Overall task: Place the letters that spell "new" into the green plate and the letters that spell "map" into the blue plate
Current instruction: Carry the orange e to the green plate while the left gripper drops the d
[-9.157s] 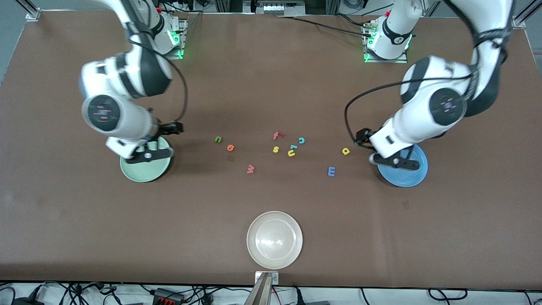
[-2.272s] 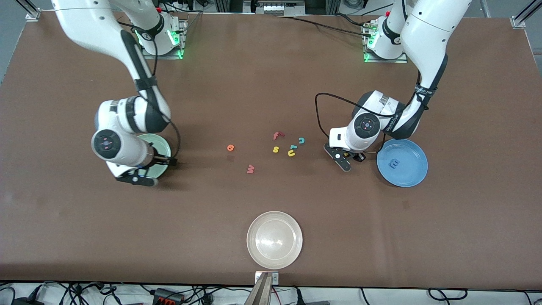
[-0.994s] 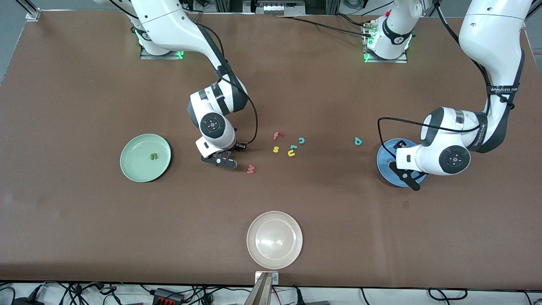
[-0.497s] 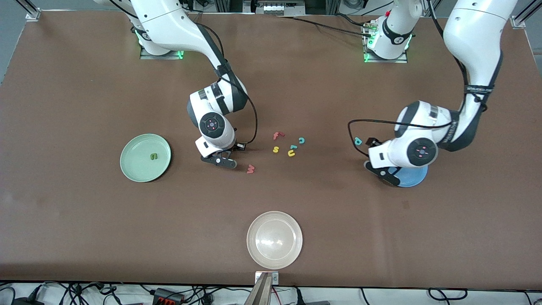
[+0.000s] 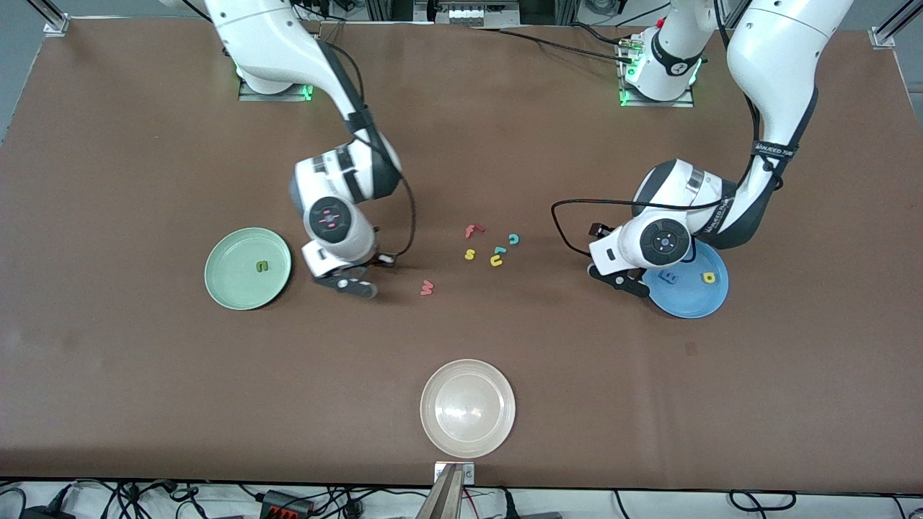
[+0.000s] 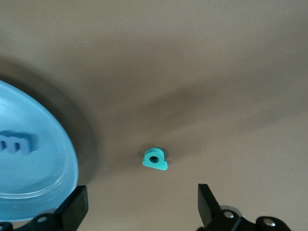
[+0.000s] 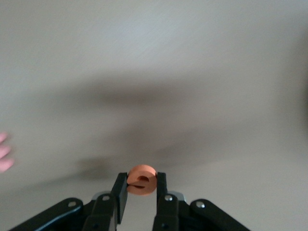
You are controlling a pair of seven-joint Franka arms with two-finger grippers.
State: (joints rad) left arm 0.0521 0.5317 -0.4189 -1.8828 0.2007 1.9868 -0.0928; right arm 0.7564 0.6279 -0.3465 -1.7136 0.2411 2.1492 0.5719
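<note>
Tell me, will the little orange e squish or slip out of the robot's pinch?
The orange e probably squishes slightly: it looks like thick, soft foam. It's likely very light, being tiny between the right gripper fingers. It seems unlikely to slip, since they press its outer edges.

A brown tabletop (image 5: 144,375) is filling almost the whole front view, its matte covering lying flat and catching soft, even overhead light that is throwing only faint shadows. Silver aluminium frame posts (image 5: 50,18) are standing at the corners along the edge where the bases are mounted, green indicator lights (image 5: 306,90) are glowing there, and black cables (image 5: 548,42) are trailing across that edge. Along the edge nearest the camera a pale floor strip (image 5: 793,504) is showing, with tangled cables (image 5: 144,497) and a small metal bracket (image 5: 454,472) sitting at the edge's middle.
</note>
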